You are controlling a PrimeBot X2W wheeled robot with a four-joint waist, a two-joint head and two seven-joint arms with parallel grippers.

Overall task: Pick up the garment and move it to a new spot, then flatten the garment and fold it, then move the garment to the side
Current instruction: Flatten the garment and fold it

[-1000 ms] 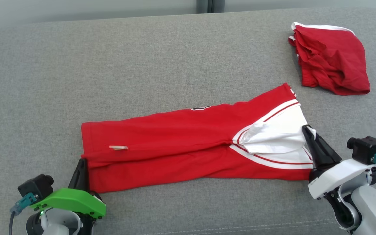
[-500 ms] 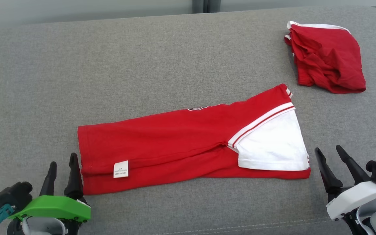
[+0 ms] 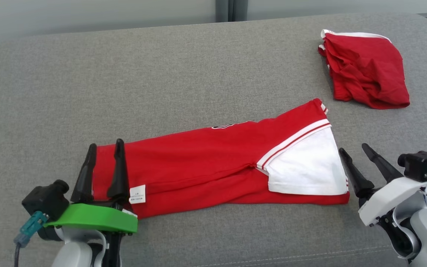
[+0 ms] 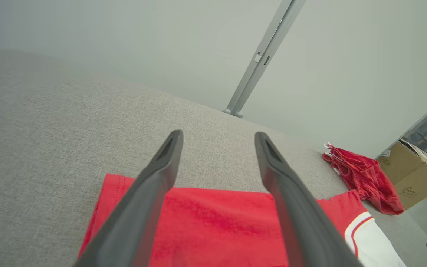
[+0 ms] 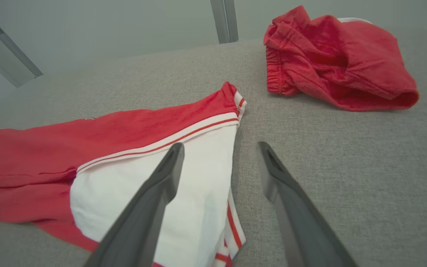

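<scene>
Head view, after release: the grey surface (image 3: 161,74) bears the red-and-white garment (image 3: 213,163), folded lengthwise, near its front edge. The left claw (image 3: 106,143) at the hem end and the right claw (image 3: 352,147) beside the white end, both clamped a second ago, now stand wide. A further fold probably comes next.

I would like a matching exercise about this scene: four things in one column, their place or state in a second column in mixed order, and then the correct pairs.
Things
1. folded garment
2. crumpled red garment
3. white label
4. right gripper

Place or state
A. bunched up at the far right of the grey surface
B. open, beside the white end of the cloth
C. lying flat in the middle
D. on the red cloth, next to the left gripper

Pairs: 1-C, 2-A, 3-D, 4-B
</scene>
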